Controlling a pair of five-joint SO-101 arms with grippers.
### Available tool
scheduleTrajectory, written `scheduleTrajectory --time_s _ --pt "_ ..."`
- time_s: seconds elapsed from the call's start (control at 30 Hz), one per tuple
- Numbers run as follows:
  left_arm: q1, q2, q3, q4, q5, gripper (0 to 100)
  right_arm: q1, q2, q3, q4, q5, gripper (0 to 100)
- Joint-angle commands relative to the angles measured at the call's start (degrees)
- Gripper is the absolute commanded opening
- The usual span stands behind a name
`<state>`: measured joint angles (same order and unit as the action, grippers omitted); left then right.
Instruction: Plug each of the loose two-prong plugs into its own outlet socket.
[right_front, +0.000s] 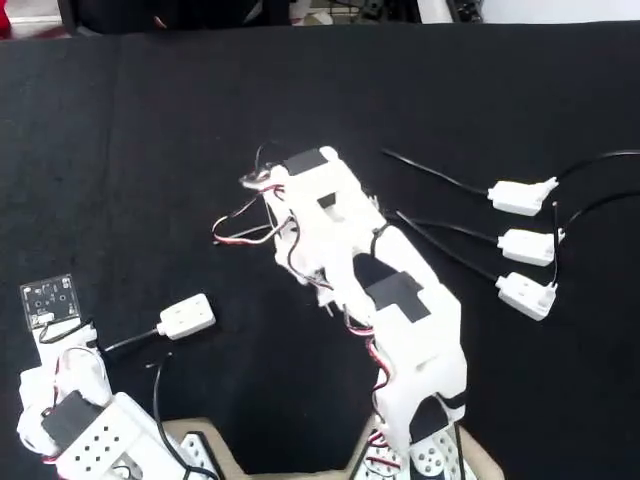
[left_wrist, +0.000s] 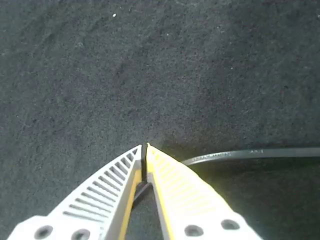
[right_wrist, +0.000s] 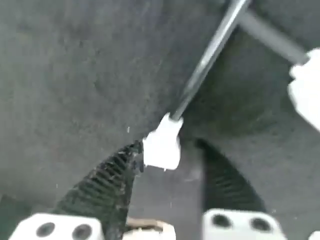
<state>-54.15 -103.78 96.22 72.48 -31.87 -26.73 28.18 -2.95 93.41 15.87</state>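
The black-clothed table (right_front: 120, 120) takes up nearly all of the high view. Its far edge is well away from anything I am working on, with wide open cloth on the left half. My right arm (right_front: 400, 300) stretches from the near edge up over the middle, so its own bulk overhangs the room I would use there. My left arm (right_front: 90, 430) sits folded at the near left corner.

At the right, three white units (right_front: 527, 245) lie in a column, each with a black lead at both ends. I judge these to be plugs already seated in sockets, though I cannot confirm the prongs are fully home. Their leads trail toward my right arm and could snag if I sweep that way.

The lone socket (right_front: 185, 315) lies apart on the left, near my left arm, with nothing in it. I take that as the one pairing left.

My right end effector (right_wrist: 167, 146) is spread open low over the cloth. The loose plug (right_wrist: 162, 145) sits between its fingers against the tip of one, not clamped. My left end effector (left_wrist: 145, 150) is closed tip to tip with nothing clearly held, just beside a black cable (left_wrist: 250, 152) lying on the cloth.
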Motion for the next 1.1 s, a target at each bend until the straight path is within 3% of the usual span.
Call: scheduleTrajectory --time_s 0.0,0.2,0.4,0.6,0.9,1.07 --pt "0.13 -0.62 0.13 0.09 0.09 4 -0.26 -3.74 -0.31 6.24 2.46 33.7" --pt "0.13 -0.62 0.13 0.09 0.09 4 0.88 -9.63 -1.36 7.56 2.2 28.0" --pt "0.13 -0.62 0.13 0.09 0.09 4 -0.09 -9.19 4.0 3.96 -0.18 14.5" --pt "0.13 -0.62 0.13 0.09 0.09 4 0.62 -6.73 11.03 -9.58 -4.75 16.2" --pt "0.13 -0.62 0.13 0.09 0.09 4 -0.44 -6.2 15.34 -14.77 -5.01 15.3" --pt "0.13 -0.62 0.13 0.09 0.09 4 -1.41 -6.73 17.45 -16.88 -5.1 6.5"
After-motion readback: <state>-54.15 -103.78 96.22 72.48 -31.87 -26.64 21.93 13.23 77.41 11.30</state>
